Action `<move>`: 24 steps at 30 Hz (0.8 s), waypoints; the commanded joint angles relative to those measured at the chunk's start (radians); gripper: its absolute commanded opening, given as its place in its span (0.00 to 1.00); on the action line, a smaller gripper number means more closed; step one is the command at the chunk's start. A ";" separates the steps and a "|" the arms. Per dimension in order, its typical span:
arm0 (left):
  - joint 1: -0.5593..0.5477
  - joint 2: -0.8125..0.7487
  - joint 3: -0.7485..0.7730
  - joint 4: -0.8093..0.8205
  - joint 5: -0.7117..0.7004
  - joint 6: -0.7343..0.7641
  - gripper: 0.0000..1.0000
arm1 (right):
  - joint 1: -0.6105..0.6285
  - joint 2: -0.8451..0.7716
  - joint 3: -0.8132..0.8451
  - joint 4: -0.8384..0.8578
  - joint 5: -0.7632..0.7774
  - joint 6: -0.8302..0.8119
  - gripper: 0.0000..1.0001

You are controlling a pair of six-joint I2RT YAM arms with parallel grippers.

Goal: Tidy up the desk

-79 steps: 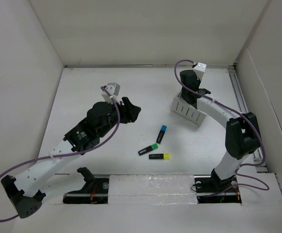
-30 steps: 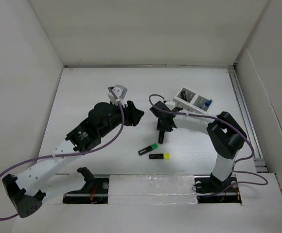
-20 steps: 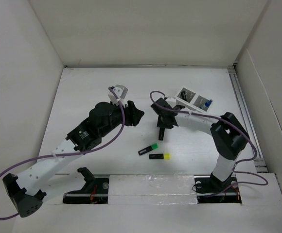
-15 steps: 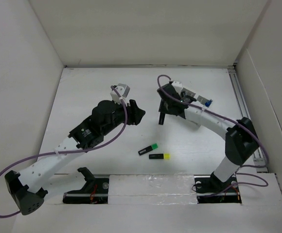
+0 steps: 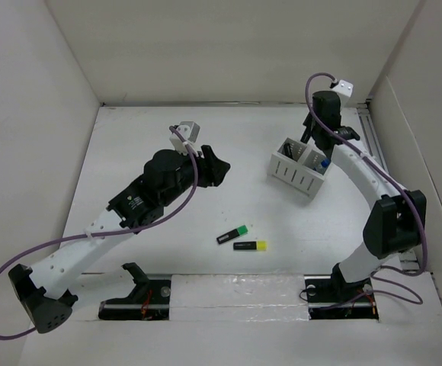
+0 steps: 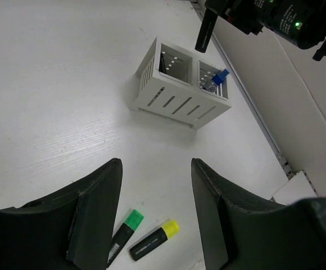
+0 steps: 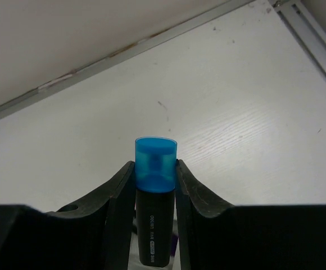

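R gripper (image 7: pixel 154 167): we see it clamped on blue highlighter (image 7: pixel 155 208), upright, above slotted box (image 5: pixel 297 169).
L gripper (image 6: pixel 155 169): fingers apart, holding nothing.
desk (image 5: pixel 129 137): spreads under both arms; green highlighter (image 5: pixel 233 234) & yellow highlighter (image 5: pixel 250 246) lie close together nr front edge.

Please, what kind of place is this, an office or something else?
Probably a robot test cell, not an office: a white desk walled by white panels, a left arm and right arm bolted at its near edge, plus highlighters and a slotted box.

Green highlighter (image 5: pixel 233 233) beside yellow highlighter (image 5: pixel 250 245); blue highlighter (image 7: pixel 154 208) aloft; pen (image 6: pixel 218 77) in slotted box (image 6: pixel 174 100).
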 commanded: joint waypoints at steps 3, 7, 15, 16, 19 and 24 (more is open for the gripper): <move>0.003 -0.027 0.025 0.027 -0.033 -0.083 0.48 | -0.005 0.078 0.035 0.183 0.048 -0.133 0.05; 0.003 -0.050 0.001 0.024 -0.057 -0.128 0.48 | 0.027 0.072 -0.035 0.236 0.068 -0.154 0.05; 0.003 -0.056 -0.018 0.007 -0.065 -0.157 0.48 | 0.072 0.078 -0.128 0.308 0.083 -0.160 0.06; 0.003 -0.056 -0.016 0.002 -0.067 -0.159 0.48 | 0.072 0.078 -0.134 0.314 0.086 -0.162 0.06; 0.003 -0.066 -0.022 -0.001 -0.074 -0.162 0.48 | 0.101 0.077 -0.158 0.313 0.106 -0.146 0.07; 0.003 -0.082 -0.028 -0.024 -0.073 -0.162 0.48 | 0.144 0.023 -0.189 0.275 0.141 -0.105 0.32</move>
